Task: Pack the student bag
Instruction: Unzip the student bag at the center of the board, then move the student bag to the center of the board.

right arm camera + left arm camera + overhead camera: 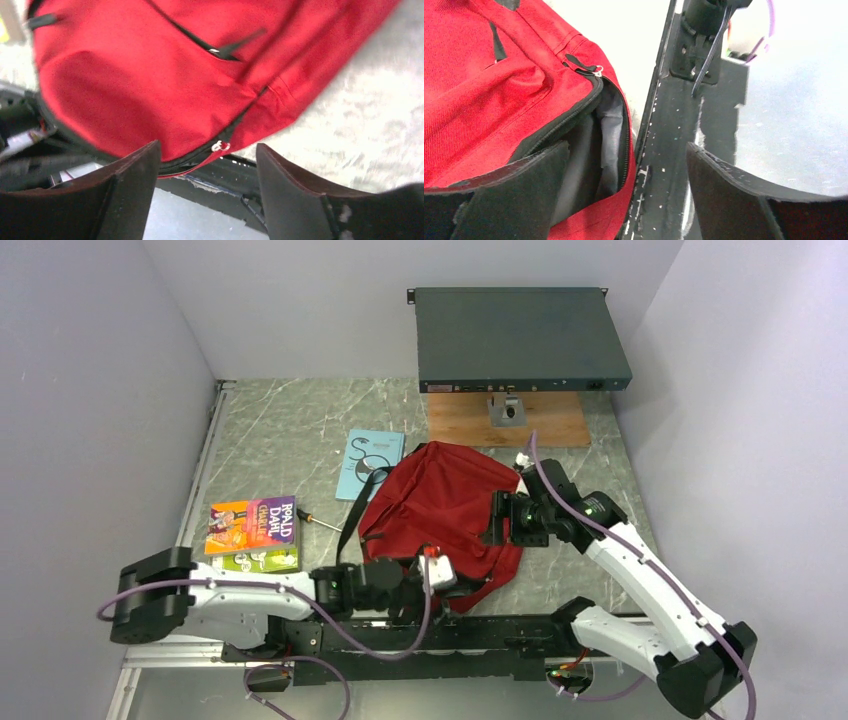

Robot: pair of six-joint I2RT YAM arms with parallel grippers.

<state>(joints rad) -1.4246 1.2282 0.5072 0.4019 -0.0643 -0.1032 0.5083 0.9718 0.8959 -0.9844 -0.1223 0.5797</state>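
Left gripper (626,150) spread wide, nothing pinched, moving at near end of student bag (499,90). Bag mouth (609,135) unzipped, dark gap just beside its left finger (509,200), red body running away ahead and leftward. Right gripper (207,145) spread too, empty, hovering over bag's right flank, zipper pull (220,146) showing below gap between fingers. Books (252,525) well apart, back behind left gripper along its arm. My guess: left arm nearer both books and mouth.
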